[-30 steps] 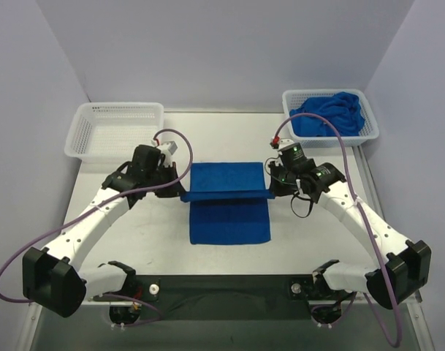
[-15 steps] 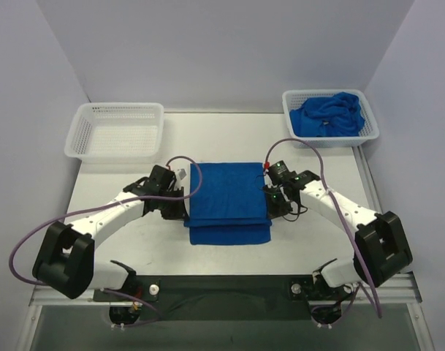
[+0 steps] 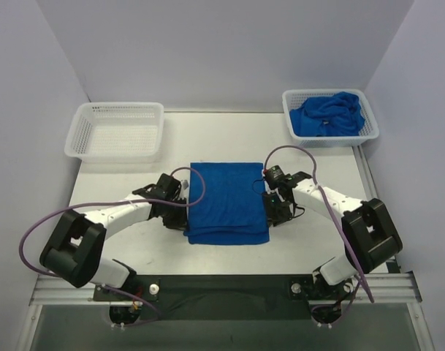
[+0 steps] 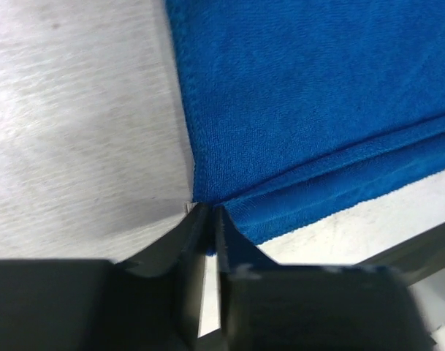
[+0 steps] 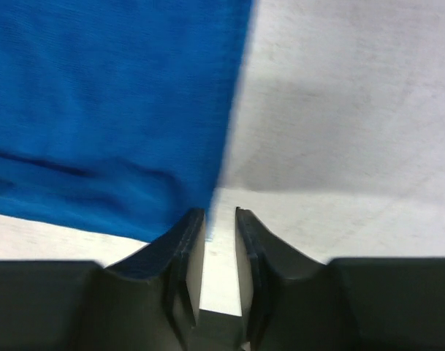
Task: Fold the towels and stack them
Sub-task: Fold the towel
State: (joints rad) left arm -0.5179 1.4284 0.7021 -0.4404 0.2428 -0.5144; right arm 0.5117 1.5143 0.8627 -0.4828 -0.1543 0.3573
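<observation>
Sizing up the folded towel [image 3: 228, 203] lying flat on the table [image 3: 229, 139] between my two grippers.

My left gripper [image 4: 207, 210] sits at the towel's near-left corner, its fingers only a crack apart, with bare table showing through the slit and no cloth that I can see between them. My right gripper [image 5: 221, 212] is parted a little wider just beside the near-right edge, and it is empty too. The cloth is light, soft terry, so I expect it to sag and slide rather than hold a shape, and the layers can slip apart. I judge the best hold is a pinch at the corners, catching every layer at the hem, both sides at once. More towels [image 3: 328, 115] lie crumpled in the far-right basket [image 3: 332, 140].
</observation>
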